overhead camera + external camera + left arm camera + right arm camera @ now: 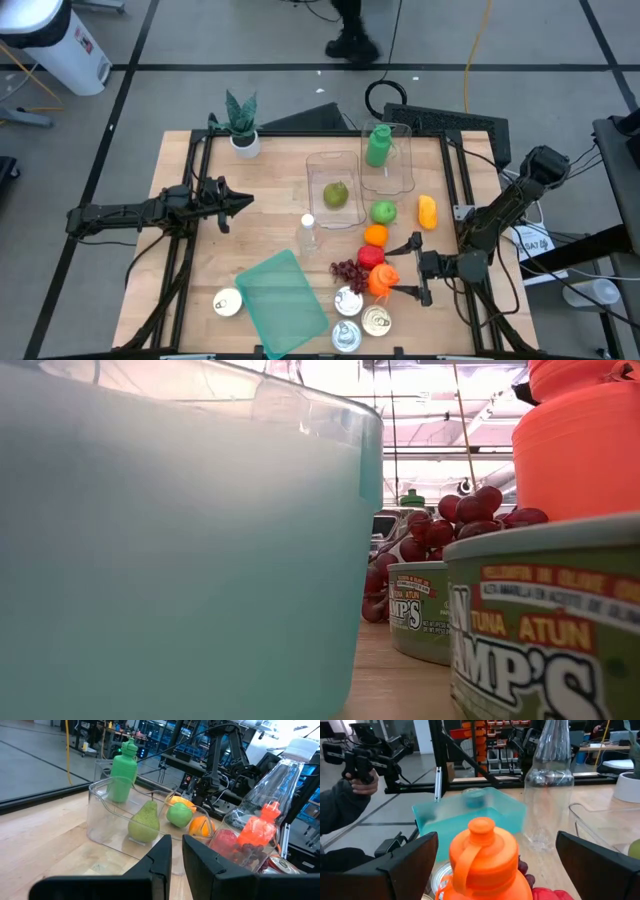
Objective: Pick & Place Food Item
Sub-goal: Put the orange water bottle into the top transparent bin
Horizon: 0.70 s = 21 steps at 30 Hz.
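"Well, from the high view, why did the right gripper (408, 268) sit where it did?"

"Its fingers were spread wide and empty, one on each side of the orange bottle (383, 280); the red fruit (370, 256) and the grapes (345, 270) lay just beyond the tips, so I judged it was lining up on that cluster. The left gripper (238, 203) waited clenched on nothing, well apart from everything."

"Counts from above?"

"One pear (335, 193), already in one of two clear containers (318, 168); one green apple (384, 211); one orange (375, 235); four cans (377, 320); three bottles."

"And the low view?"

"A teal tub (180, 540) blocked most of it; two cans, the grapes and the orange bottle showed; of the fingers, only a dark tip."

"Left wrist view?"

"The pinched fingertips (160, 852) pointed at the container with the pear, which stood just ahead of them; the green bottle (122, 770) stood in the second container behind, likely parked out of the way."

"Right wrist view?"

"The orange bottle stood squarely between the parted fingers (405, 862), nearer than the clear bottle (552, 765); a corner of red fruit showed just beside it; a person's hand (362, 782) held a device in the room beyond."
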### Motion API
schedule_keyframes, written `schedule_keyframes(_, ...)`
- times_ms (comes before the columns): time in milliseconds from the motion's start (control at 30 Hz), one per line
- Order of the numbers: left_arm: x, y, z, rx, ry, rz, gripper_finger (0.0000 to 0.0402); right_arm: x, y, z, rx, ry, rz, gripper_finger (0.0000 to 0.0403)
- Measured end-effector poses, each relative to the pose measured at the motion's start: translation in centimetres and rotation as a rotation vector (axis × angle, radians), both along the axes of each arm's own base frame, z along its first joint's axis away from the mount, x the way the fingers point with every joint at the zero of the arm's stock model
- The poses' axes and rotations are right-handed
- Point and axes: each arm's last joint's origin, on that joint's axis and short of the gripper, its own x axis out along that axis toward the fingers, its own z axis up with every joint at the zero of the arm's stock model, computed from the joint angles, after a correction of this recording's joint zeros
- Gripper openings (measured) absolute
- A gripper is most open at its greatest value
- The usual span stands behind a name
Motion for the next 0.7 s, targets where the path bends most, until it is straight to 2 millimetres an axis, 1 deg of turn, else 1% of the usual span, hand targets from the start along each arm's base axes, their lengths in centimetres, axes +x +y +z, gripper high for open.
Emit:
schedule_keyframes(133,0.0,0.0,0.0,0.000,0.000,0.000,0.0051,0.0,0.1,-0.2,0.004,0.014,0.023,0.0393)
schedule_keyframes(400,0.0,0.0,0.0,0.000,0.000,0.001,0.0051,0.6,0.5,-1.6,-0.039,0.050,0.011,0.0392)
schedule_keyframes(700,0.0,0.0,0.0,0.007,0.002,0.002,0.0051,1.2,0.3,-1.4,-0.042,0.014,-0.001,0.0391)
